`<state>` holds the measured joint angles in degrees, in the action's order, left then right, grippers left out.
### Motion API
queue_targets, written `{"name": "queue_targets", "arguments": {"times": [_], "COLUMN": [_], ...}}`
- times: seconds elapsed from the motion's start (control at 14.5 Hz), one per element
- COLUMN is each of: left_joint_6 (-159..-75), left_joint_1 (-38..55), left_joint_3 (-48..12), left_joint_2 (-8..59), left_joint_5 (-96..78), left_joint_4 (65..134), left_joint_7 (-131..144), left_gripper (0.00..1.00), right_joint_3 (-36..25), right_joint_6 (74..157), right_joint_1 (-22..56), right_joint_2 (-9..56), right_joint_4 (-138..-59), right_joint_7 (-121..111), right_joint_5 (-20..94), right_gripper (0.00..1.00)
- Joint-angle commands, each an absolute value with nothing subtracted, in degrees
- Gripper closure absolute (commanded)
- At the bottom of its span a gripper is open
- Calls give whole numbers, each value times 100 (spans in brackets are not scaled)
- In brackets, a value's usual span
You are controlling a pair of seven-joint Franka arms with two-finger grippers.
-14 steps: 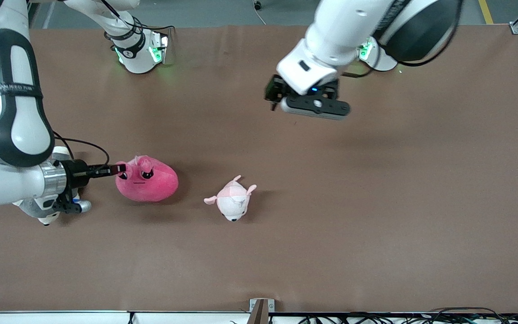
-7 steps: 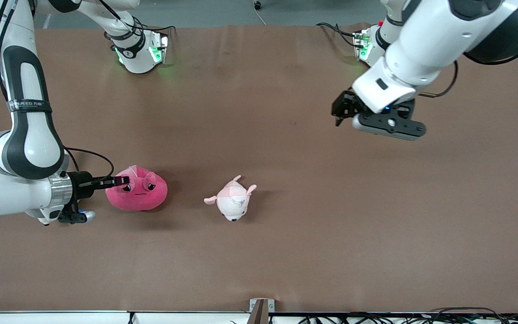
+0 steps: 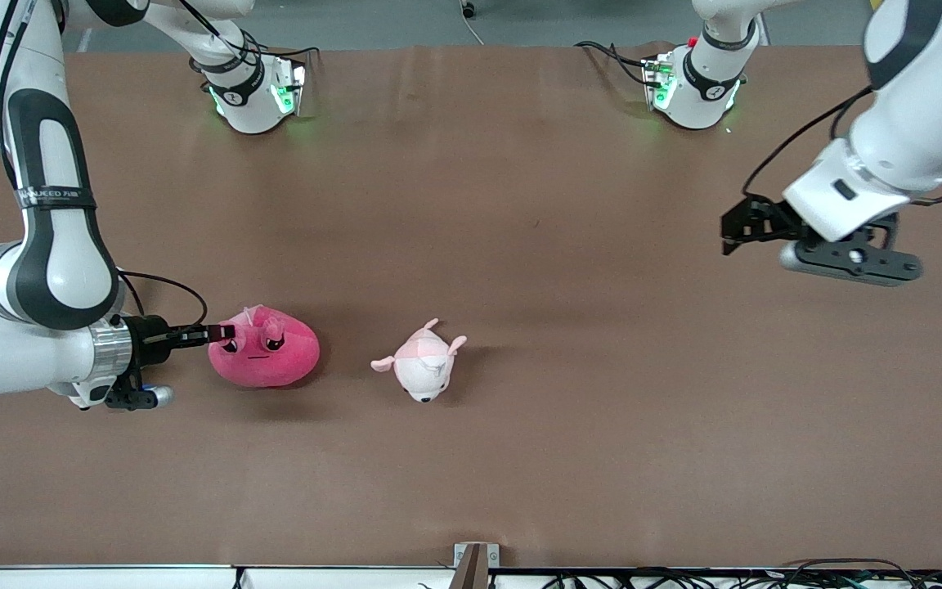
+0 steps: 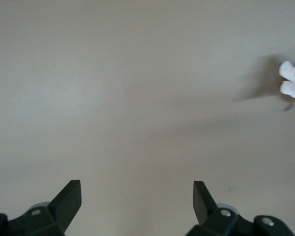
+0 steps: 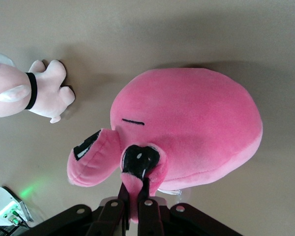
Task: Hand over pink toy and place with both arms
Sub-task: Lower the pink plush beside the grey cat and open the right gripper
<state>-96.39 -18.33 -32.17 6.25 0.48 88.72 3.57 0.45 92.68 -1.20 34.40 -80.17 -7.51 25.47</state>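
Note:
The pink toy [image 3: 268, 353], a round hot-pink plush with black eyes, hangs from my right gripper over the brown table [image 3: 520, 245] toward the right arm's end. My right gripper [image 3: 222, 332] is shut on a small ear flap at the toy's edge. In the right wrist view the fingers [image 5: 136, 189] pinch that flap, with the toy's body [image 5: 196, 123] just ahead of them. My left gripper [image 3: 739, 231] is open and empty, up over bare table toward the left arm's end. Its spread fingertips [image 4: 136, 189] frame bare table.
A smaller pale pink-and-white plush animal [image 3: 423, 366] lies toward the table's middle; it shows in the right wrist view [image 5: 19, 93] and at the edge of the left wrist view [image 4: 294, 83]. The arm bases [image 3: 254, 90] stand farthest from the front camera.
My left arm has swung from over the table's middle toward its own end, gripper still open. My right gripper, shut on the toy, shifted it slightly nearer the front camera.

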Motion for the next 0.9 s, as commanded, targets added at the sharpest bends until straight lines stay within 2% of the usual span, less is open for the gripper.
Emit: {"name": "queue_targets", "arguments": {"times": [0.0,0.62,0.83], "left_joint_6": [-9606,-9554,-9554], "left_joint_1": [-2231,-2733,-2777], "left_joint_3": [-3243,-3208,-3164], "left_joint_2": [360,281,264], "left_joint_5": [79,70,88], "left_joint_4": [9105,8991,8965], "left_joint_7": [-8,-483,-422], "left_gripper": [0,0,0], "right_joint_3": [105,88,79], "right_joint_6": [9237,9526,9886], "right_joint_1": [-211,-334,-334], "right_joint_2": [3507,3665,3788], "right_joint_4": [-7893,-7910,-7910], "right_joint_7": [-835,-817,-826], "right_joint_5": [2558,2505,2418], "right_gripper": [96,95,81]}}
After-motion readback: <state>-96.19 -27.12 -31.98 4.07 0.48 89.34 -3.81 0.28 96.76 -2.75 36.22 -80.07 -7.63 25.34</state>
